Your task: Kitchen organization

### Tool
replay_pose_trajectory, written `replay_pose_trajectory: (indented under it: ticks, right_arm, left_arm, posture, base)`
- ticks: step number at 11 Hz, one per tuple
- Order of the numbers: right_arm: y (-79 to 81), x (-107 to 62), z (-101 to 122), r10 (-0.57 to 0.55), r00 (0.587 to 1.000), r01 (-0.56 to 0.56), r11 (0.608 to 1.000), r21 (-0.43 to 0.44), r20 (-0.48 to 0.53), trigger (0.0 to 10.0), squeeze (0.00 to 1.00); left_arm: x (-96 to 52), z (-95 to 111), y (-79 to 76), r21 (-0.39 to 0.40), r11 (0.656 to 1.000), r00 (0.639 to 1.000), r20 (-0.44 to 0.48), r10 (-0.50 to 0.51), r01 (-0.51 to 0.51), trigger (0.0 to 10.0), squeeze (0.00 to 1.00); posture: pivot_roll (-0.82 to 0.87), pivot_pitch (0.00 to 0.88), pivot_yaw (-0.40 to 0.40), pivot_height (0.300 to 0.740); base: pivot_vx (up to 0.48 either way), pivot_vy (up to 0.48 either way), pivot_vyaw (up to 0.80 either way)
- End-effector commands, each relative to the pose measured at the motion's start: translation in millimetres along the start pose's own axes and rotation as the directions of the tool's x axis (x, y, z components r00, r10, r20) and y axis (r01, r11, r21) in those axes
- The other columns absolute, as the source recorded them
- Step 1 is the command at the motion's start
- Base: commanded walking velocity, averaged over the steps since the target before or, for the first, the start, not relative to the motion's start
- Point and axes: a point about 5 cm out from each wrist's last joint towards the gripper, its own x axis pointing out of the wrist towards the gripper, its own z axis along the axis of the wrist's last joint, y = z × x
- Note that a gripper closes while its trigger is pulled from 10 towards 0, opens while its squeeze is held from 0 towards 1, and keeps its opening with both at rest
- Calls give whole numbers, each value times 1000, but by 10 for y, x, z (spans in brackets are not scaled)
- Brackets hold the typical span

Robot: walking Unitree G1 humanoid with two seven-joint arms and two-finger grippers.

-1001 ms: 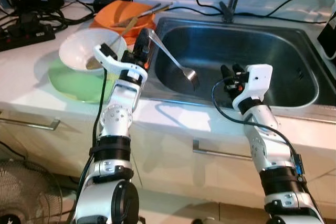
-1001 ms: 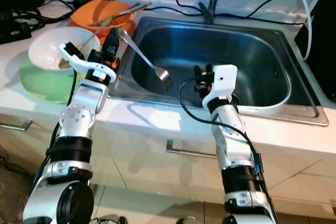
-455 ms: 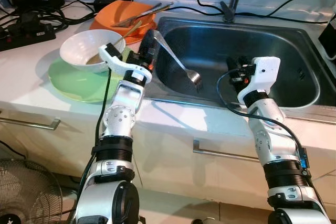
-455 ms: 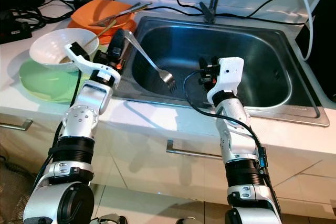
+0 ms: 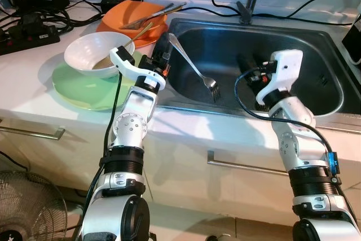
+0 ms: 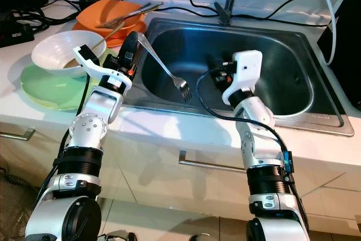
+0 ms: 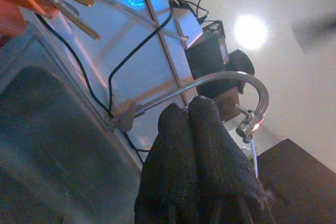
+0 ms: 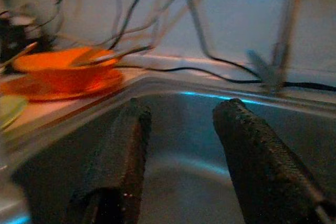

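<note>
Left pincer (image 5: 163, 55) clenched on silver fork (image 5: 194, 69) | tines down over sink (image 5: 316, 43)

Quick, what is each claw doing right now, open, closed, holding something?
Left claw: closed on the fork, over the sink.
Right claw: open, holding nothing.

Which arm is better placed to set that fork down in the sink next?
Left. The left gripper is already shut on the fork, whose tines hang over the sink basin. The right gripper is open and holds nothing.
</note>
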Motion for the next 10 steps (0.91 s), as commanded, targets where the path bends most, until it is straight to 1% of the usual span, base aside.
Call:
replay_pose_trajectory:
  ticks: [1, 2, 3, 4, 5, 8, 9, 10]
  right_arm:
    - [52, 4, 77, 72, 997, -72, 997, -5, 12, 10000, 1000]
    - [158, -17, 133, 226, 974, -226, 974, -33, -11, 10000, 1000]
    - [188, -32, 132, 270, 962, -271, 962, -43, -29, 10000, 1000]
    - [236, -57, 120, 324, 944, -327, 944, -51, -53, 10000, 0]
    - [405, -121, 83, 451, 888, -456, 888, -57, -84, 10000, 0]
    - [520, -107, 67, 512, 852, -520, 852, -64, -107, 10000, 0]
    - [534, -95, 65, 513, 852, -521, 851, -66, -106, 10000, 0]
    - [534, -71, 77, 498, 862, -505, 860, -72, -97, 10000, 0]
  left_arm:
    - [-45, -397, -28, -108, 994, 999, -50, 3, -8, 10000, 0]
    - [-48, -411, -28, -101, 995, 998, -58, 2, -8, 10000, 0]
    - [-48, -414, -29, -99, 995, 998, -60, 2, -8, 10000, 0]
    - [-49, -417, -29, -97, 995, 998, -62, 2, -8, 10000, 0]
    - [-48, -430, -33, -91, 996, 998, -70, 1, -8, 10000, 0]
    - [-47, -448, -51, -80, 997, 997, -83, -5, -2, 10000, 0]
    - [-48, -456, -57, -78, 997, 996, -85, -7, 0, 10000, 0]
    - [-49, -463, -62, -78, 997, 996, -89, -8, 1, 10000, 0]
  posture:
    - [-4, 33, 28, 740]
    - [-6, 37, 30, 740]
    - [-6, 37, 30, 740]
    - [-7, 38, 30, 740]
    - [-1, 44, 30, 740]
    - [5, 47, 26, 740]
    - [8, 46, 25, 740]
    - [10, 46, 25, 740]
  base:
    - [0, 0, 0]
    - [0, 0, 0]
    - [0, 0, 0]
    - [0, 0, 0]
    - [0, 0, 0]
    - [0, 0, 0]
    - [0, 0, 0]
    - [0, 0, 0]
